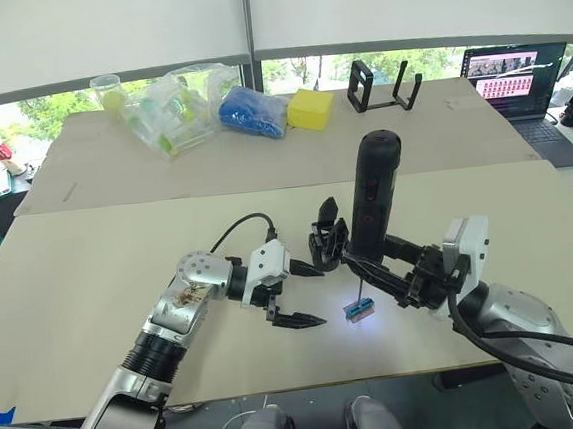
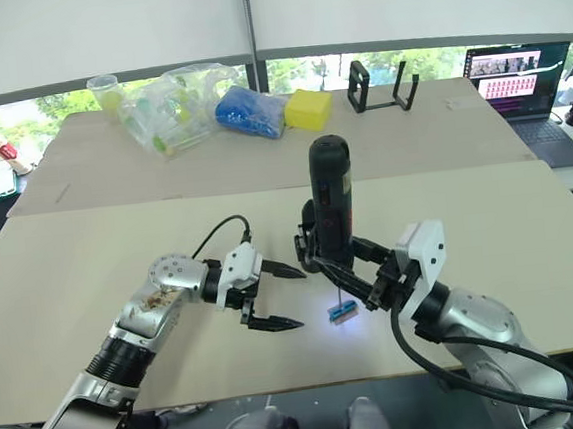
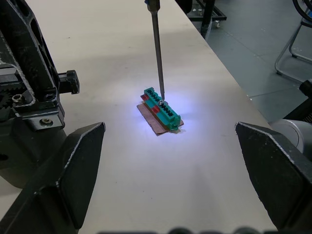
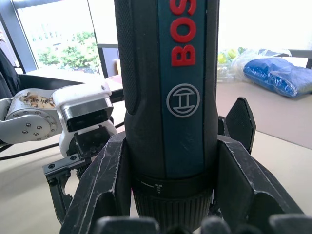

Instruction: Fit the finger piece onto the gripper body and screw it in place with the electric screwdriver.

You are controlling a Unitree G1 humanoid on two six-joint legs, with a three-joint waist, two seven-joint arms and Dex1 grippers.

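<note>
Far left corner of the table (image 1: 89, 252): a small clear cup (image 1: 106, 90) with a yellowish tint, can't tell what's in it. Next to it along the far edge is a crinkly clear plastic bag (image 1: 177, 109) stuffed with clear containers that have green and yellow bits inside, then a blue bundle in plastic (image 1: 252, 112), then a yellow block (image 1: 310, 109).

Near the front edge, the left gripper (image 1: 301, 293) sits with its two black fingers spread wide, nothing between them, pointing at a tiny green-and-tan block (image 3: 160, 109) lying flat on the table. That block is lit up by a bluish glow.

The electric screwdriver (image 1: 373, 192) stands upright right over that block, its thin metal bit (image 3: 157, 48) touching the top of it. The right gripper (image 4: 168, 195) is clamped around the lower end of the tool's body. The side reads "BOS" in red letters, the rest cut off, with a round logo under it.

The gripper body (image 1: 327, 239) is just left of the screwdriver, a black chunk with an upright pointy finger.

Back along the far edge sits a black open-frame stand (image 1: 384, 85). At the far right corner there's an open laptop (image 1: 521, 89); its screen text is too small to read.
</note>
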